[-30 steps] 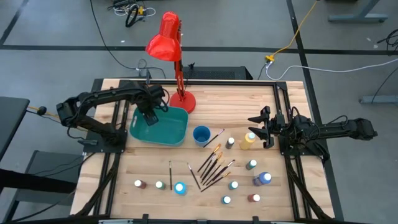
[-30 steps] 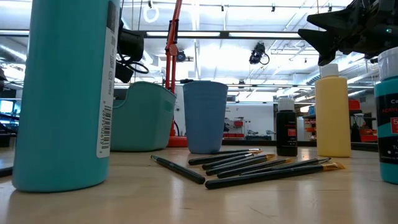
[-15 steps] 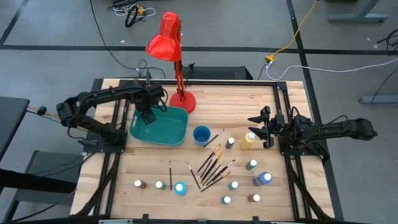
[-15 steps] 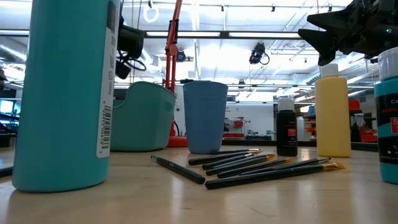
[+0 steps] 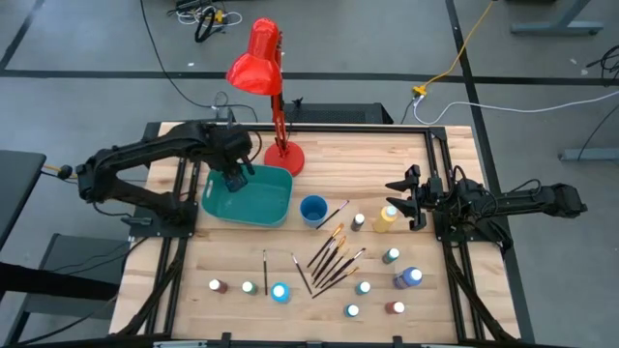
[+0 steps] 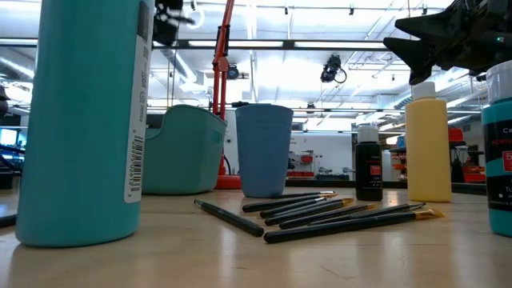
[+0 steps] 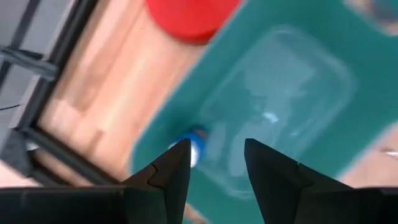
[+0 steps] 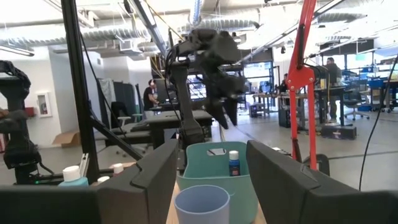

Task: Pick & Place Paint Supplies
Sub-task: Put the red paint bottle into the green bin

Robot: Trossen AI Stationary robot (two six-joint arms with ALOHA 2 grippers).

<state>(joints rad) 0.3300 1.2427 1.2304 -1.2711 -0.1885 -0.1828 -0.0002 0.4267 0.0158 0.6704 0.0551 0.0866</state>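
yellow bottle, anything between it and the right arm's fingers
Nothing visible. The tall yellow paint bottle with a white cap stands upright just in front of the right gripper, whose fingers are open above it. The small dark bottle stands on its other side, away from the gripper.

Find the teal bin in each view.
High view: bin left of centre, beside the lamp base.
Low view: left of the cup.
Left wrist view: fills most of the picture.
Right wrist view: behind the cup.
Shared landmark: the red lamp.
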